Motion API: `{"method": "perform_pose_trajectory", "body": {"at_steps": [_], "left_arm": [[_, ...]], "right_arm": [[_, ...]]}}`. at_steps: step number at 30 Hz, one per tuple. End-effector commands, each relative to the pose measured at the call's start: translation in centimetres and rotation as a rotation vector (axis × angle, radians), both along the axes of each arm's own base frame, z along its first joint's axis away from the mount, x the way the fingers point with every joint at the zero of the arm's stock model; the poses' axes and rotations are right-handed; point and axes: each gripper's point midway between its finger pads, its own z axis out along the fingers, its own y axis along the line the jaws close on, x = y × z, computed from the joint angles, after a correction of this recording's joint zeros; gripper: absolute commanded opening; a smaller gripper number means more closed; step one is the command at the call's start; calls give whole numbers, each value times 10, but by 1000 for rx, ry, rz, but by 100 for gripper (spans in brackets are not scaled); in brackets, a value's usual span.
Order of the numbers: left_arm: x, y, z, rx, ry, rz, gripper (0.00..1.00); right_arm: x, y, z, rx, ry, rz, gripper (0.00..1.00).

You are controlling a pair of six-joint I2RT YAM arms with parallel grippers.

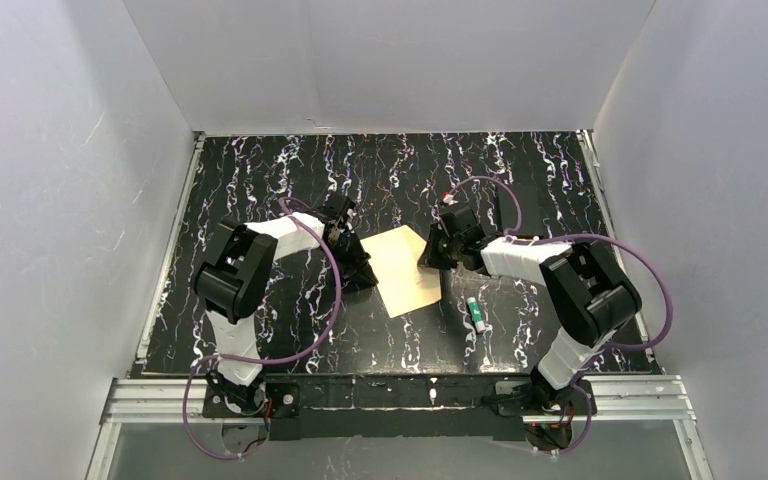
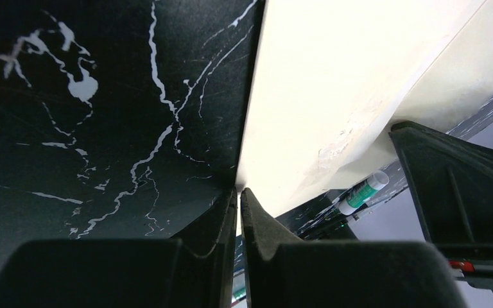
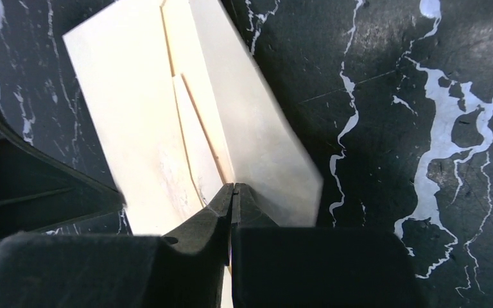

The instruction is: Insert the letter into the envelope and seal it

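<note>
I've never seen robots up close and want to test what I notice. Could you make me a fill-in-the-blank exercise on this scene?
1. The table under the envelope is ___ with white veins.
2. The left fingers and the right fingers are both ___ on the envelope's edges.
3. The small tube with a green band lies nearer the ___ arm.

Missing words: black; shut; right.

Overhead camera looking down on table [image 1: 260,170], wrist cameras low and close (both on the envelope [image 1: 410,275]).
</note>
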Motion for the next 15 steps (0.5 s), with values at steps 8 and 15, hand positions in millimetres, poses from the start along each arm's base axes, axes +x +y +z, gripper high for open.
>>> {"method": "perform_pose_trajectory", "body": {"at_steps": [8, 15], "left_arm": [[-20, 13, -25, 78, 77, 3, 5], [-19, 5, -24, 30, 90, 39, 5]], "right_arm": [[0, 11, -1, 22, 44, 26, 10], [-6, 25, 8, 95, 35, 106, 9]]}}
